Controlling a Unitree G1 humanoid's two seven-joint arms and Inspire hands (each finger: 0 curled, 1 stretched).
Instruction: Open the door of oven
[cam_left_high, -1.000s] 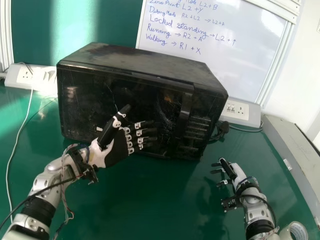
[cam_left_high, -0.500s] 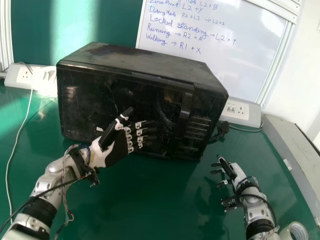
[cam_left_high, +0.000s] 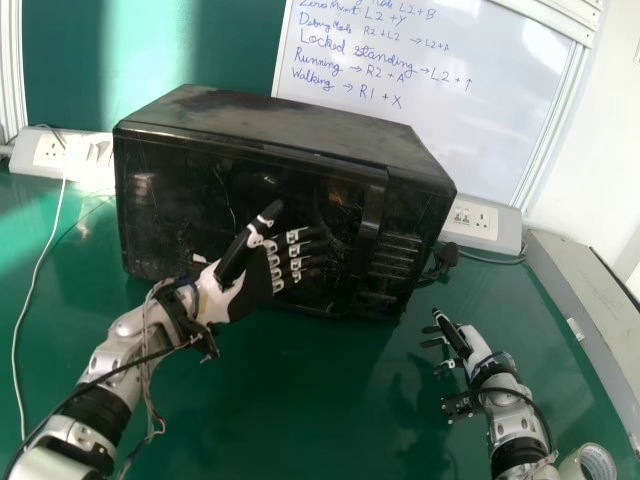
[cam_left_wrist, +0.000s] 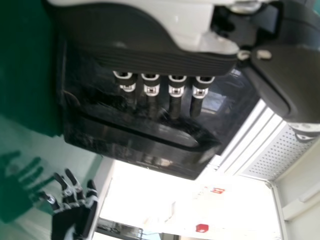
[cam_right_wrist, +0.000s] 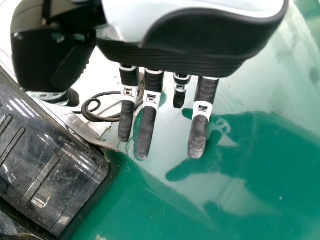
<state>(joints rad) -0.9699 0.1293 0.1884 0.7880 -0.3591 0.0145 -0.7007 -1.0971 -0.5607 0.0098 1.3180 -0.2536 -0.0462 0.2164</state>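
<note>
"Since the door (cam_left_high: 185, 215) sits closed, how far along?"

"Early, I'd judge. Oven (cam_left_high: 270, 118) on the green table (cam_left_high: 310, 410), handle (cam_left_high: 369, 225) toward the oven's right side, ungripped."

"Left hand (cam_left_high: 243, 291)?"

"At the oven's front, left of the handle. Fingers extended, wide open, holding nothing. Contact with door: cannot tell."

"Right hand (cam_left_high: 478, 350)?"

"Off the oven's right front corner. Fingers nearly straight, empty."

"Tally?"

"Done: one hand at the oven's front. Remaining: hook the handle, pull, swing the door out."
</note>
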